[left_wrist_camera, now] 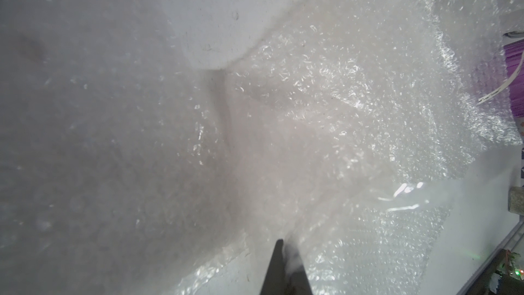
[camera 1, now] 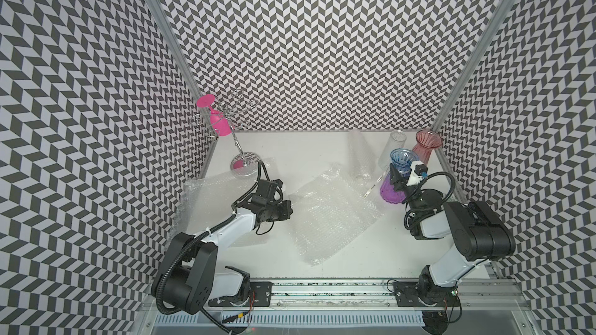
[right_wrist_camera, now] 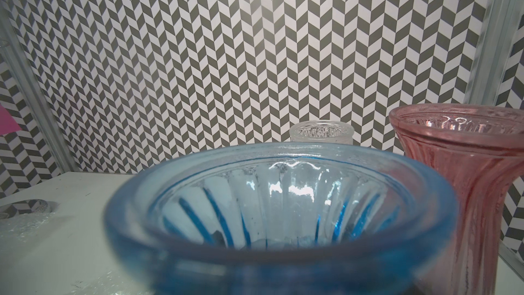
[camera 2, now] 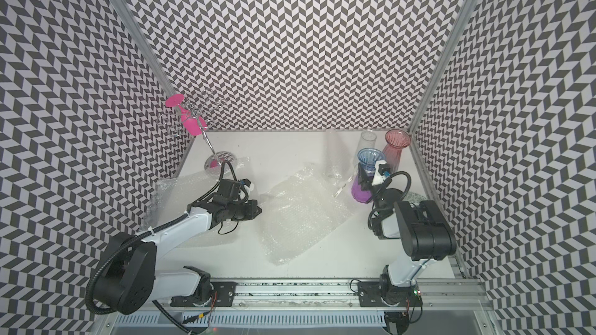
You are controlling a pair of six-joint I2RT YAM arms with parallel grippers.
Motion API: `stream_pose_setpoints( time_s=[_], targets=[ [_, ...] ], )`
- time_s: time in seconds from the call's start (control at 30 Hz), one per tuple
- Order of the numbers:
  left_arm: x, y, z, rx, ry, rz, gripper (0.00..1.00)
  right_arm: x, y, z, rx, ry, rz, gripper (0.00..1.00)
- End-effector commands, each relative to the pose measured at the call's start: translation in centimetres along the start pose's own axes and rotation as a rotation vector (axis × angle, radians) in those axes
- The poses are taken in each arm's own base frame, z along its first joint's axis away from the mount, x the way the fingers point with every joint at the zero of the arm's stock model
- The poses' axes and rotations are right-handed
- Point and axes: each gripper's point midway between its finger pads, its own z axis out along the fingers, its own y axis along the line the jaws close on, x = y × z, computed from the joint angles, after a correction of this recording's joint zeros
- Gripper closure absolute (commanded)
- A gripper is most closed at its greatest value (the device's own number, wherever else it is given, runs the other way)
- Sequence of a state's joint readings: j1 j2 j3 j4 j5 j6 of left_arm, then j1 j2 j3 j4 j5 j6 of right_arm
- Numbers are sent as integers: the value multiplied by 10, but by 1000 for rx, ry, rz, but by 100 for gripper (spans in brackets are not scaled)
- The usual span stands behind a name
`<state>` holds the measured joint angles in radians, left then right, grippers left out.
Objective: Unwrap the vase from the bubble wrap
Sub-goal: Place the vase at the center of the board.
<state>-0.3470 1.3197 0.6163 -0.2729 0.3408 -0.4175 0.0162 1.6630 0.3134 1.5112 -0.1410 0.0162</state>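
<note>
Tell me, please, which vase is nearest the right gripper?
The blue-and-purple vase; the right gripper spans its neck, while the pink vase and clear vase stand behind.

Both top views look down from above the front rail [camera 1: 322, 288], sharing the whole table [camera 1: 306, 153]; the left wrist camera hugs bubble wrap [left_wrist_camera: 326, 103], the right the rim of the blue vase [right_wrist_camera: 198, 259] (six o'clock).

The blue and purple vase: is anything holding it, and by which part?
Yes. The right gripper appears to clasp the blue and purple vase around its narrow waist, between the flared blue rim and the purple base.
</note>
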Motion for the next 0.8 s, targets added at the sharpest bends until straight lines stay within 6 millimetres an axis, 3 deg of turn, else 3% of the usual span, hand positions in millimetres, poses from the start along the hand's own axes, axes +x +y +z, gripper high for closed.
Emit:
stream_pose_setpoints(
  time_s=[0.0, 0.2, 0.4, 0.77],
  targets=[
    [-1, -1, -3, -1, -12, 1, 100, -44, -6, -2, 35, -167, -57, 43],
    [-1, -1, -3, -2, -12, 1, 100, -46, -8, -4, 45, -166, -58, 28],
    [-3, -2, -3, -1, -13, 1, 100, -47, -9, -10, 61, -156, -61, 0],
    [-12, -7, -5, 14, -48, 3, 100, -49, -11, -20, 84, -84, -77, 1]
  ],
)
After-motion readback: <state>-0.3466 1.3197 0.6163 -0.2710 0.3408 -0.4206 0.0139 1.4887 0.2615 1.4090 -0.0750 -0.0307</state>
